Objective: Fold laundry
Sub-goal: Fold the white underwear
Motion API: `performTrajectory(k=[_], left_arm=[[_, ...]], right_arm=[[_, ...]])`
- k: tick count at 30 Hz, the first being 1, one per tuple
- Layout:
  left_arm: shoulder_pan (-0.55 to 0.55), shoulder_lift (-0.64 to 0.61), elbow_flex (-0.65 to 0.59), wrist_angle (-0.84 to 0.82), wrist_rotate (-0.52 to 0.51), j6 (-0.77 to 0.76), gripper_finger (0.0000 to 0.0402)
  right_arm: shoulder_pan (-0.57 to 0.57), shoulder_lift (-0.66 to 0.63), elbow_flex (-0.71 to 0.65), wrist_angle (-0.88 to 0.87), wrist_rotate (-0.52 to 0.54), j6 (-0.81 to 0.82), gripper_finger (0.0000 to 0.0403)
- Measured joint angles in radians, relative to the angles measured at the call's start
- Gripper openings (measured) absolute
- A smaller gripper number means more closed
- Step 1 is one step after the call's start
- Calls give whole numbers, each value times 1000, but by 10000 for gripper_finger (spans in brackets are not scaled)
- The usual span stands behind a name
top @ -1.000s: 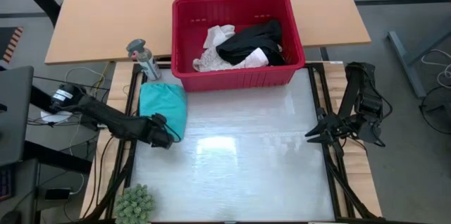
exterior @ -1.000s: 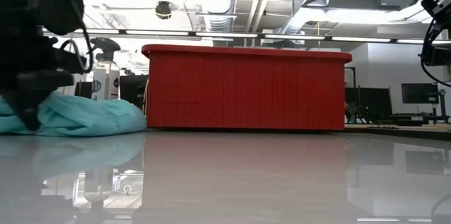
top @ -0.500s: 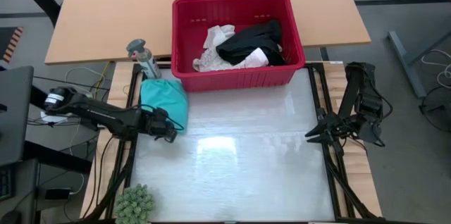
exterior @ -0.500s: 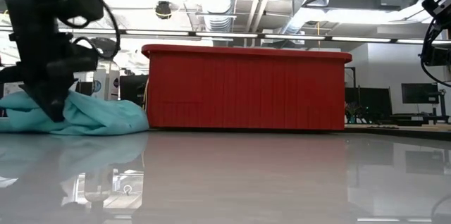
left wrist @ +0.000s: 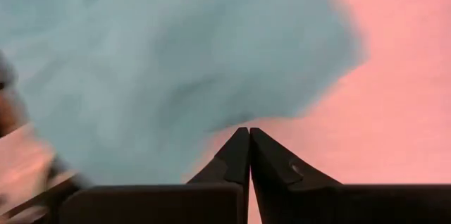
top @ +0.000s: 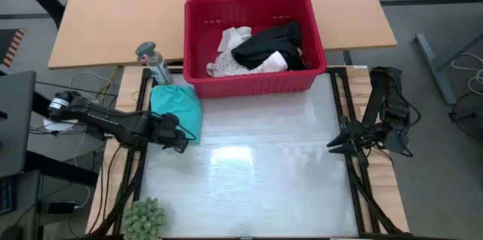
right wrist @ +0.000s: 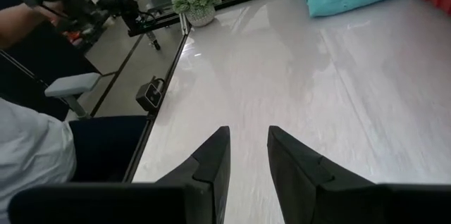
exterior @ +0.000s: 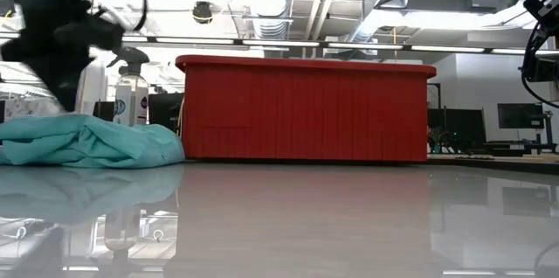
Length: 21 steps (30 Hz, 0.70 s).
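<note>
The left gripper (top: pixel 181 144), clenched and empty, hovers at the teal garment's (top: pixel 175 109) near edge by the table's (top: pixel 256 172) left side, far closer than the idle right arm.

Your left arm reaches in low from nine o'clock, stretched nearly flat toward the centre, and its left gripper (top: pixel 179 144) has both fingers (left wrist: pixel 239 155) pressed together, tips touching. Your right arm sits folded at three o'clock, elbow up; its right gripper (top: pixel 333 146) points toward nine o'clock, fingers (right wrist: pixel 213 155) parted with a narrow gap, empty.
</note>
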Motion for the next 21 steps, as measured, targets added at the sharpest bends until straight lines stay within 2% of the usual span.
performTrajectory(k=[3,6,8,10,12,15,17,21], left_arm=[[-10,0,61,144,-75,73,0],[-23,0,135,307,-302,203,0],[-19,0,186,441,-453,368,0],[-3,0,229,588,-520,582,0],[30,0,266,737,-524,777,0],[93,0,293,879,-505,967,3],[150,0,295,917,-479,1036,8],[281,17,295,919,-398,1068,29]], right_arm=[[-1,1,0,5,67,-5,122],[-24,9,0,16,206,-53,122],[-55,14,0,28,333,-109,122],[-97,13,2,80,473,-132,122],[-150,13,24,135,563,-156,122],[-245,19,66,260,576,-320,122],[-321,30,94,363,583,-468,122],[-491,39,145,544,617,-779,122]])
